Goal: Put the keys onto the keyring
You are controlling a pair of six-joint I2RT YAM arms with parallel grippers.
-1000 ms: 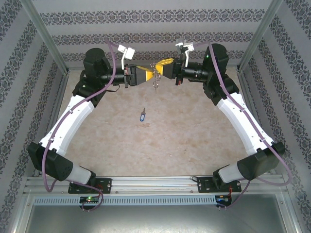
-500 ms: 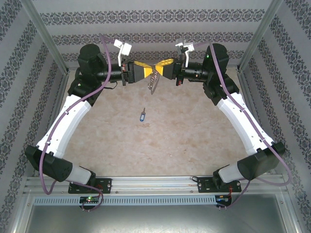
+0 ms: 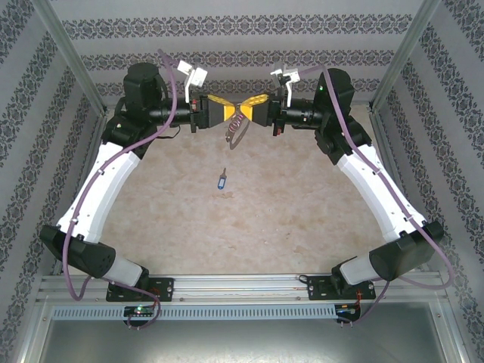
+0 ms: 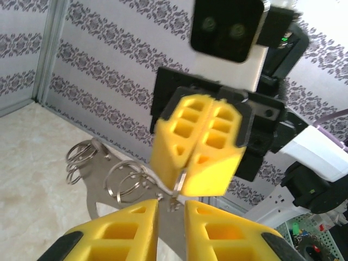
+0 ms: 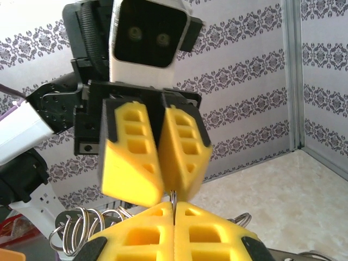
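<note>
Tiny blue-headed key (image 3: 221,180) lies loose on the table (image 3: 302,204), mid-frame, well below both claws. Probably light, stiff and slippery, best pinched by the plastic head. The keyring (image 3: 236,128) hangs at upper centre, thin springy wire. Right gripper (image 5: 174,209) is closed tight on it. Left gripper (image 4: 171,212) is still closing on its grey metal. No legible writing.

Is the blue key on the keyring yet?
No, the blue key lies on the table, apart from the keyring held up in the air.
</note>
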